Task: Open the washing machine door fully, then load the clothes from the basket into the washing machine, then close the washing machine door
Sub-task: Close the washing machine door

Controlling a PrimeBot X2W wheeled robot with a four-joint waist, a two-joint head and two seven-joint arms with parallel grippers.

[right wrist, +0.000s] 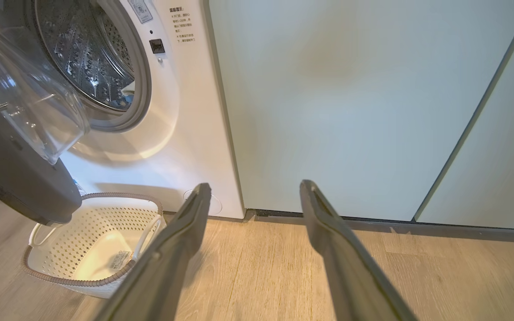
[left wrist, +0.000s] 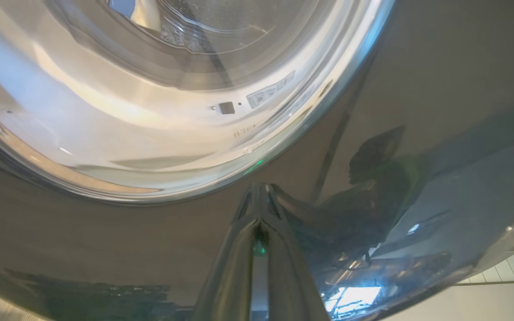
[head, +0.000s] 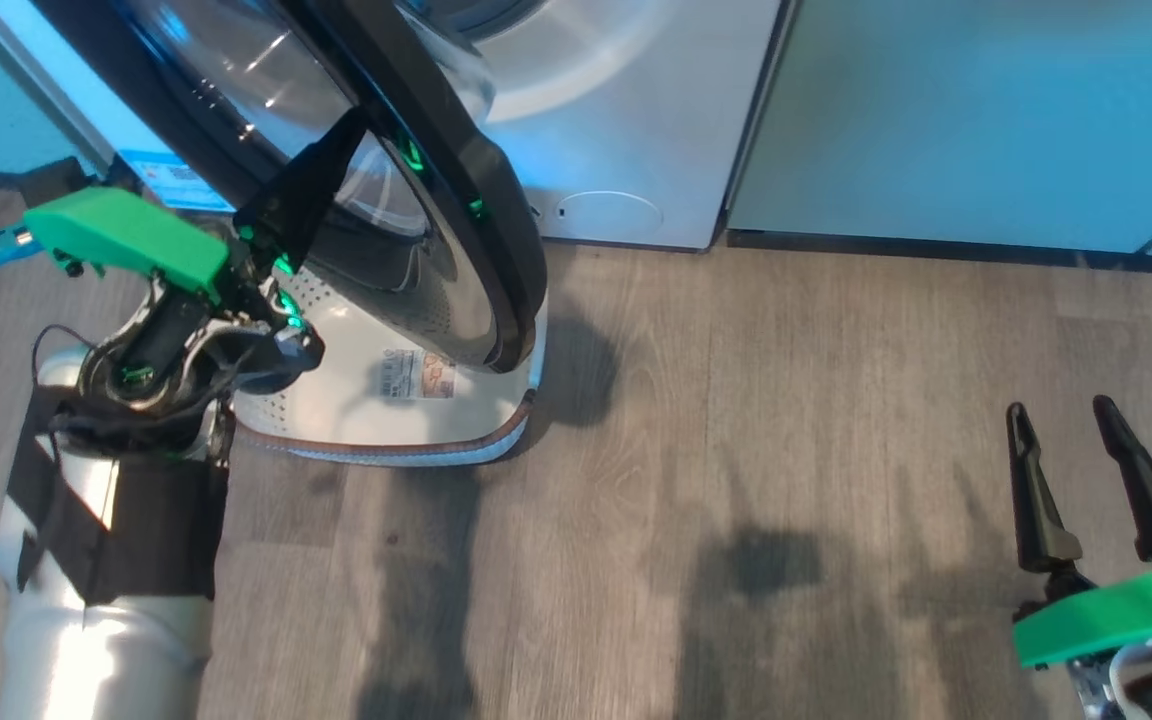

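Black-rimmed round glass washing machine door (head: 501, 230) ajar, dome toward steel drum (right wrist: 87, 58)
Left fingers (left wrist: 234, 263) closed, tips on its rim; right fingers (right wrist: 167, 258) spread, empty

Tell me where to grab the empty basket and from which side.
Grip the white side handle of the basket, the one facing the open right gripper, coming from above on that side. It bows free as a thin bar to pinch, while the washing machine door overhangs the other side.
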